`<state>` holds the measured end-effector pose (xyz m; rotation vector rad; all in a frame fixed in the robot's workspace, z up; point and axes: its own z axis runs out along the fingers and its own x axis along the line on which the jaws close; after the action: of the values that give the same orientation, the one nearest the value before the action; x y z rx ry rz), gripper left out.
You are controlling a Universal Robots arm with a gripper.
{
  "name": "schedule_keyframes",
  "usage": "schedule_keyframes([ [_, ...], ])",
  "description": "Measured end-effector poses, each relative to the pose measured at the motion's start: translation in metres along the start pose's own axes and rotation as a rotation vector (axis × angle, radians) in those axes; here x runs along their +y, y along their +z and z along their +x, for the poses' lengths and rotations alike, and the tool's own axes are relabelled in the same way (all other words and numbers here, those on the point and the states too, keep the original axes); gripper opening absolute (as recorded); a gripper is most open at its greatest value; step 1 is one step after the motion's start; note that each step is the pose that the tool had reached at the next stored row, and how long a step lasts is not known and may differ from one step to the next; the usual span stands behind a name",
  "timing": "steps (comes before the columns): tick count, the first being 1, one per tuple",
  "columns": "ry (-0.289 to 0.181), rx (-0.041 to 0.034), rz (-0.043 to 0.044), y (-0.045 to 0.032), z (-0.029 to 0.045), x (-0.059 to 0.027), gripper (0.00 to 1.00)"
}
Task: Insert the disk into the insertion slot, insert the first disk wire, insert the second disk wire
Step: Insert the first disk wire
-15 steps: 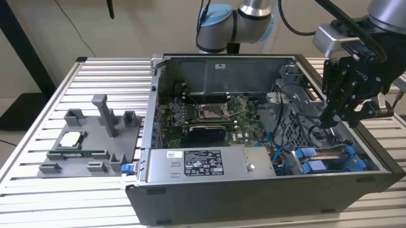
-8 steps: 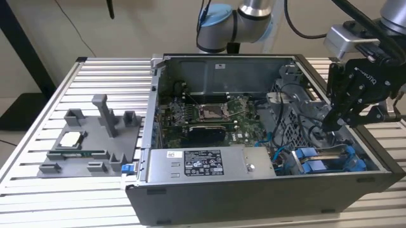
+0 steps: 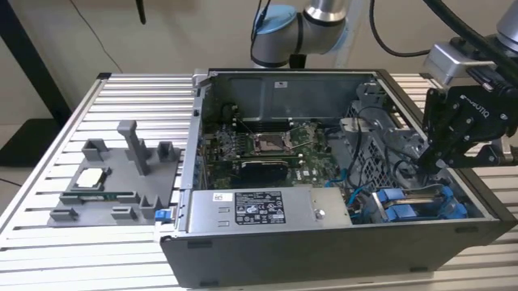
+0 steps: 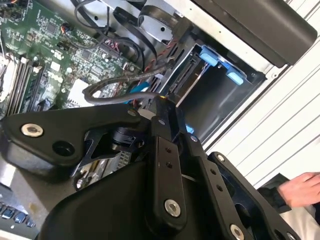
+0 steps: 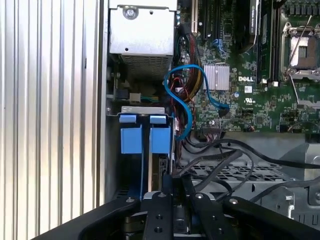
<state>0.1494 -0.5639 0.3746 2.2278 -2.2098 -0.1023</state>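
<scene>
- Centrepiece: flat rectangular disk [image 5: 132,140] in a bright blue plastic carrier, standing on edge inside the insertion slot [image 5: 142,109], a grey sheet-metal drive bay with blue plastic edges.
- Seen edge-on in the first wrist view, so mostly blue carrier ends on show; face and printed labels of the drive hidden.
- In the exterior view, same disk [image 3: 396,209] down in the slot [image 3: 465,209], at the case corner toward the exterior view's right.
- Black multi-link gripper [image 3: 429,167] hanging just above the slot. Fingertips drawn close together in the second wrist view [image 4: 161,102], tips against a thin black wire [image 4: 115,89]. Something most likely sits clamped between them.
- Writing: white printed sticker [image 3: 259,206] on the silver power-supply box [image 3: 316,213] just beside the slot, plus white lettering on the gripper body; none of it read off.
- Farther out: green motherboard [image 3: 267,145] with an open silver processor socket [image 5: 300,50] and a small finned silver heatsink [image 5: 218,77]. Looped bright blue cable [image 5: 187,100] between board and bay.
- Black computer case [image 3: 324,254] lying open on a ribbed aluminium table [image 3: 81,91], with a grey plastic fixture tray [image 3: 113,182] just beside it toward the exterior view's left.
- Person's hand [image 4: 300,190] beyond the case, over the table.
</scene>
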Motion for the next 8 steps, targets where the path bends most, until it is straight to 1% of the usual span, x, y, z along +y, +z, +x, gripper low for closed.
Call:
schedule_keyframes([
  [4,0.0,0.0002,-0.0022,0.004,0.0015,-0.0055,0.19],
  [8,0.0,0.0002,-0.0063,0.0088,0.002,-0.0109,0.19],
])
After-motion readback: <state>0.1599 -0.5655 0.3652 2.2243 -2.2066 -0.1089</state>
